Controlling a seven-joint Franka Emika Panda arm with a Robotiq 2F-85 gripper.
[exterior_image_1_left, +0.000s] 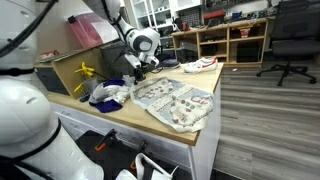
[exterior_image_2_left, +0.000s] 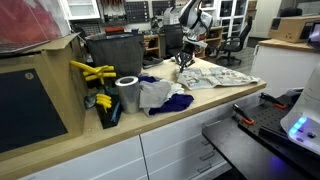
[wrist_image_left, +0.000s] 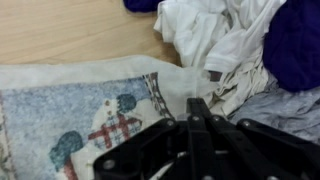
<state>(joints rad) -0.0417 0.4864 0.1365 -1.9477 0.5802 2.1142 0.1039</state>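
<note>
My gripper (wrist_image_left: 197, 105) is shut, its two black fingers pressed together with nothing visible between them. It hangs just above the far corner of a pale patterned cloth (wrist_image_left: 90, 110) printed with snowman figures. The cloth lies spread on the wooden worktop (exterior_image_1_left: 120, 115) in both exterior views (exterior_image_2_left: 215, 75). Right beside the fingertips lies a crumpled pile of white clothes (wrist_image_left: 215, 40) and dark blue clothes (wrist_image_left: 295, 45). In the exterior views the gripper (exterior_image_1_left: 140, 72) (exterior_image_2_left: 184, 60) points down at the cloth's far corner, next to the pile (exterior_image_1_left: 108, 93).
A yellow tool (exterior_image_2_left: 90, 72) and a silver roll (exterior_image_2_left: 127, 93) stand by a black tray at the worktop's end. A dark bin (exterior_image_2_left: 115, 55) sits behind the pile. A cardboard box (exterior_image_1_left: 60, 75), shelves, a sneaker (exterior_image_1_left: 200, 65) and an office chair (exterior_image_1_left: 290, 40) lie beyond.
</note>
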